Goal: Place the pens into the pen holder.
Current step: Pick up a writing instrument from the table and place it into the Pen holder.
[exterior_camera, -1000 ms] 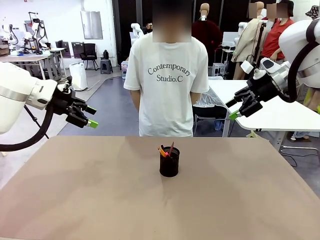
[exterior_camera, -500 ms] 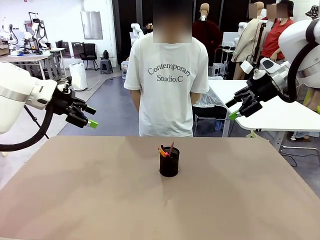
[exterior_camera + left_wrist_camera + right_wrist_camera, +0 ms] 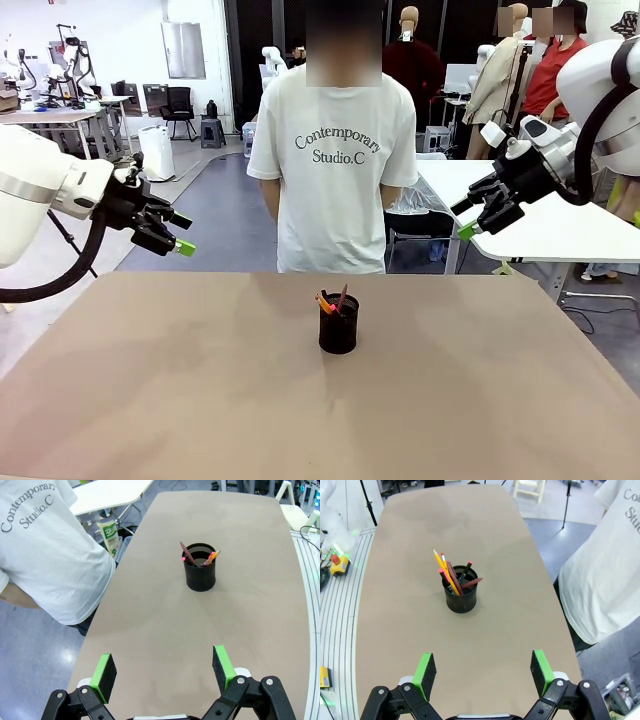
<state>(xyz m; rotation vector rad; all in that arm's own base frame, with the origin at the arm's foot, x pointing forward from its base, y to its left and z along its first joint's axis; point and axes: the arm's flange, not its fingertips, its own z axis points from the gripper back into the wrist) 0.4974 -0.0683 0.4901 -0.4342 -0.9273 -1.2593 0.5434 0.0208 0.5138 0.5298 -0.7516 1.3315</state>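
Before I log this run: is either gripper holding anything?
Left gripper: open, holding nothing, raised off the table.
Right gripper: open, holding nothing, raised off the table.

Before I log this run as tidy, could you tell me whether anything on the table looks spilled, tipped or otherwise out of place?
Nothing stands out. The pen holder stands upright mid-table with the pens leaning inside it, none lying on the table. Both pincers, left and right, hang open and empty above the table's far corners.

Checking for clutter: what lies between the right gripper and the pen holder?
Only bare table between the right gripper and the pen holder, seen in the right wrist view.
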